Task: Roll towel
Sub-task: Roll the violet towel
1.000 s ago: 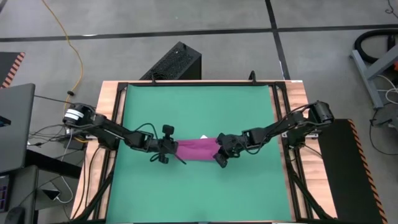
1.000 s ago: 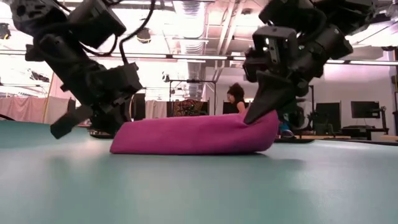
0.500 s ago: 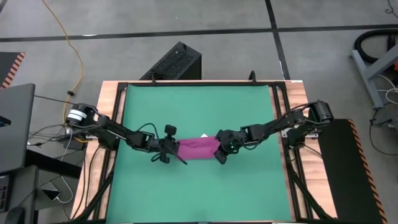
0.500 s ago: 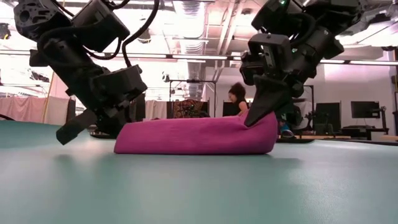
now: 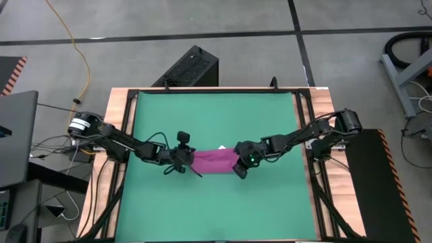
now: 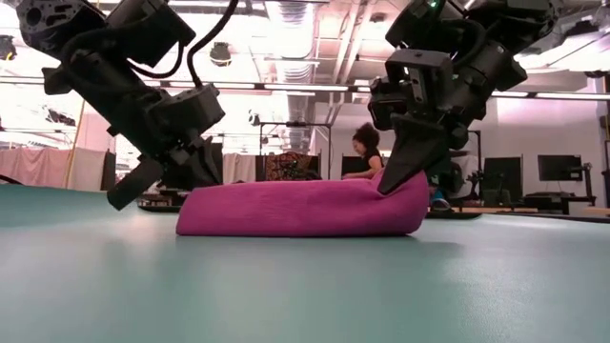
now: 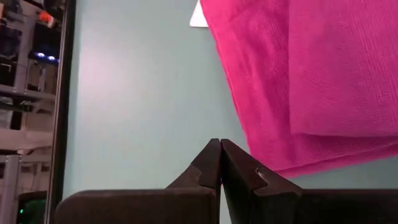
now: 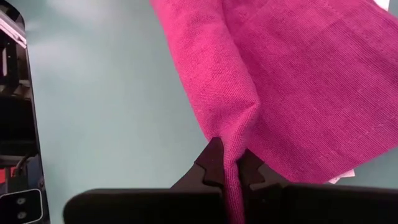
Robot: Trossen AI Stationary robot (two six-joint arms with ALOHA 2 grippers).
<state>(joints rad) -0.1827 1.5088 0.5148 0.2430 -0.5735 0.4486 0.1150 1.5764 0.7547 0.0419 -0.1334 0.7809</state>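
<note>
The magenta towel [image 5: 214, 160] lies on the green mat [image 5: 216, 115] as a plump, long bundle [image 6: 305, 208] running left to right. Its white tag [image 5: 221, 148] pokes out on the far side. My left gripper [image 5: 187, 162] is shut with nothing between its fingers [image 7: 221, 144], just off the towel's left end. My right gripper [image 5: 237, 166] is shut on the towel's right end [image 6: 398, 176]. My left gripper's shut fingers [image 7: 211, 163] stand right beside the towel's left end [image 7: 267, 165]; I cannot tell whether they touch it. My right gripper pinches a raised fold of cloth [image 8: 241, 134] at the towel's right end between its two fingers. It comes slanting down from the table's right. That end [image 6: 410, 191] is drawn up a little, while the rest of the towel lies on the mat.
A black frame [image 5: 121, 121] borders the mat. Beyond the far edge stands a black box [image 5: 192, 67], and a laptop [image 5: 13, 135] sits off to the left. Bare mat lies near and far of the towel. A person [image 6: 364, 152] sits in the room behind.
My left gripper has rolled about its wrist at the towel's left end and tipped upward, so that its low-hanging part has risen off the mat; it stays shut. My right gripper keeps its pinch, and the towel lies much as before.
</note>
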